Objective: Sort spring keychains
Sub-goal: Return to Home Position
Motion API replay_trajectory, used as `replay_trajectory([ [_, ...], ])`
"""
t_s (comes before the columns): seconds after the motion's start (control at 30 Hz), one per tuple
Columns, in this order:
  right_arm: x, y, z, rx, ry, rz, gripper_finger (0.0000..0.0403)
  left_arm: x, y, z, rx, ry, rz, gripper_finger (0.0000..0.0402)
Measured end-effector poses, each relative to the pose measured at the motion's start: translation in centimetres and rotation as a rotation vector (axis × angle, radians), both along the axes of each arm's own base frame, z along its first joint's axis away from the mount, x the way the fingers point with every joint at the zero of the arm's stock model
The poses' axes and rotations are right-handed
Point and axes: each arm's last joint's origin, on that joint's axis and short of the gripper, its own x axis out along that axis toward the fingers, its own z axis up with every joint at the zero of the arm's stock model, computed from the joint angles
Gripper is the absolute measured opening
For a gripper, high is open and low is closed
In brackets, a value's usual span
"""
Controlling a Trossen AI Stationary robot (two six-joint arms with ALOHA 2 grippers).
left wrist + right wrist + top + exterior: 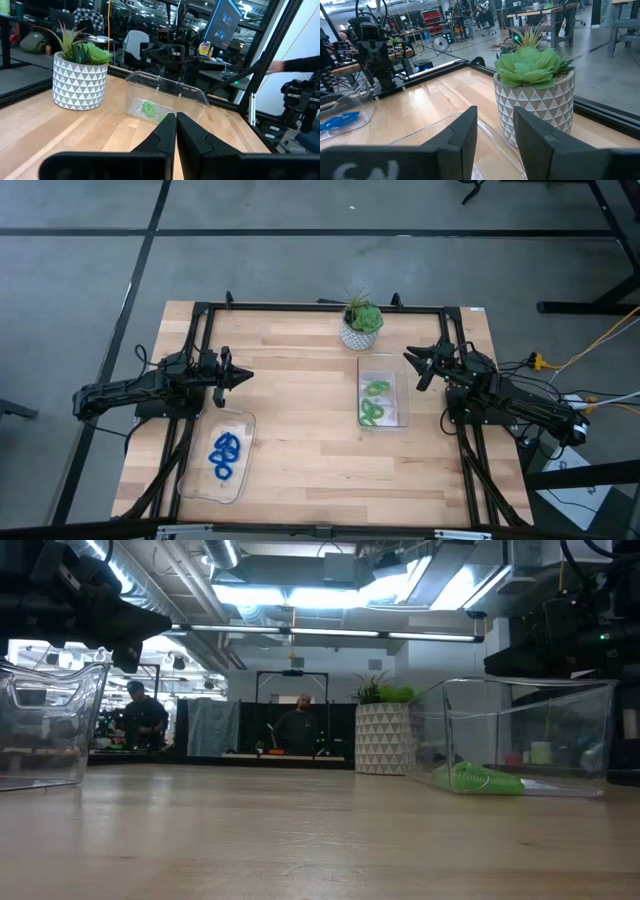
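Note:
Several bright blue spring keychains [225, 455] lie in the clear tray [236, 423] at the table's near left. Several light green ones [375, 402] lie in the clear tray [383, 360] right of the table's middle; they show again as the green coils [478, 779] in the low view and the green coil [149, 108] in the left wrist view. My left gripper [243, 377] hovers shut above the table, past the blue tray's far end. My right gripper [416, 367] hovers open beside the green tray's right wall, empty.
A green potted plant in a white patterned pot [361, 325] stands at the table's far edge, just beyond the green tray. A black frame [320, 306] runs round the table. Bare wood lies between the two trays. People sit in the room behind.

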Motion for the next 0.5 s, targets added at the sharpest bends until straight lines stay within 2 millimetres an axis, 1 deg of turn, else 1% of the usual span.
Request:
replay_trajectory([
  [0.17,0.00,0.00,0.01,0.000,0.000,0.000,0.0126,0.00,0.00,0.00,0.000,0.000,0.000,0.0013],
  [0.5,0.00,0.00,0.00,0.000,0.000,0.000,0.0126,0.00,0.00,0.00,0.000,0.000,0.000,0.0007],
])
